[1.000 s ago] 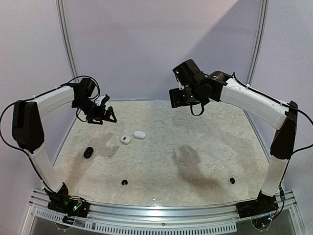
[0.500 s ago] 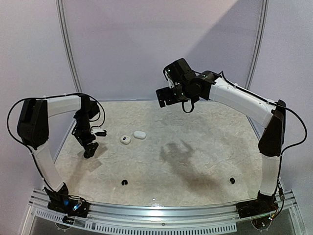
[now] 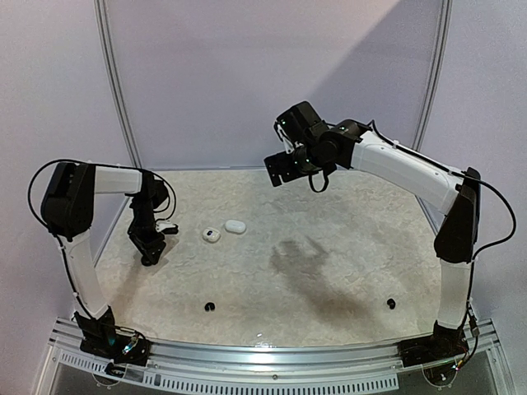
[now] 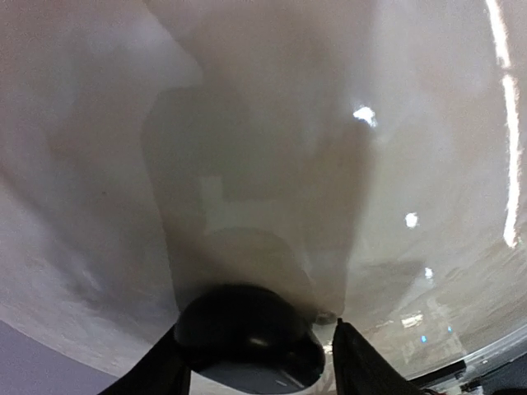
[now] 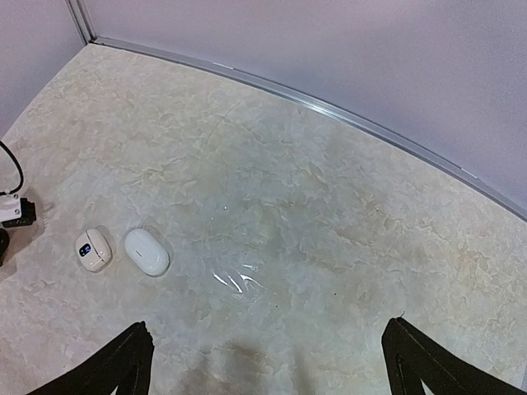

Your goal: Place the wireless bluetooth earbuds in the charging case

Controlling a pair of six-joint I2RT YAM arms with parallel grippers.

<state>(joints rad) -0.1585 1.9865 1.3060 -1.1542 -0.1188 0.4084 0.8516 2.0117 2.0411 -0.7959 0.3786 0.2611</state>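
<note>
A black pebble-like charging case lies on the table between my left gripper's fingers. The left finger rests against it and a thin sliver of table shows beside the right finger, so the jaws are narrowed but open. From above, that left gripper points down at the table's left side and hides the case. Two round black earbuds lie near the front edge. My right gripper hangs open and empty, high over the back middle.
A shut white case and a smaller white case with a dark mark lie side by side left of centre. A metal rail and grey walls bound the marbled table at the back.
My left gripper came down from the air onto the black case and its jaws narrowed around it. The right arm swung left and opened wider, then held still.
</note>
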